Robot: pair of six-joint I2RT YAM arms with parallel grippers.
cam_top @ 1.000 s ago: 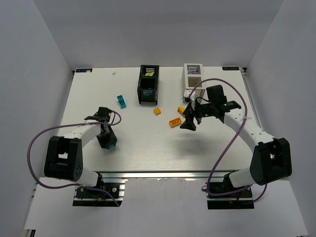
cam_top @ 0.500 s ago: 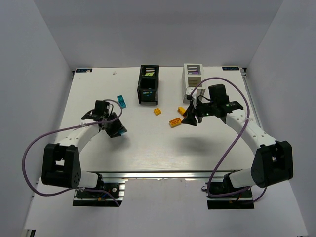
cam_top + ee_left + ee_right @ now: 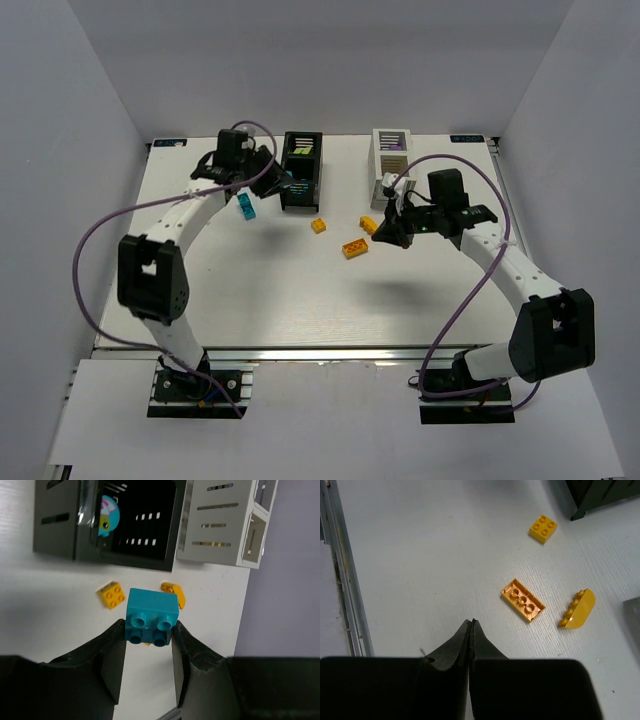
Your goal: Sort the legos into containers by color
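My left gripper (image 3: 149, 630) is shut on a cyan lego (image 3: 151, 616), held above the table just left of the black container (image 3: 301, 170). In the top view the left gripper (image 3: 270, 172) is stretched out to the far side. A second cyan lego (image 3: 245, 206) lies on the table below it. My right gripper (image 3: 471, 622) is shut and holds nothing; it hovers near three orange-yellow legos: an upturned flat one (image 3: 523, 600), a curved one (image 3: 577, 609) and a square one (image 3: 543, 529). The white container (image 3: 392, 150) stands at the far right of centre.
The black container (image 3: 57, 520) and white container (image 3: 225, 525) stand side by side in the left wrist view, with coloured bricks showing through their slats. A metal rail (image 3: 340, 580) runs along the table edge. Grey walls enclose the table on three sides.
My left arm has swung from the near left up to the black container, carrying the cyan lego. My right gripper has shut, with nothing in it, and shifted slightly back.
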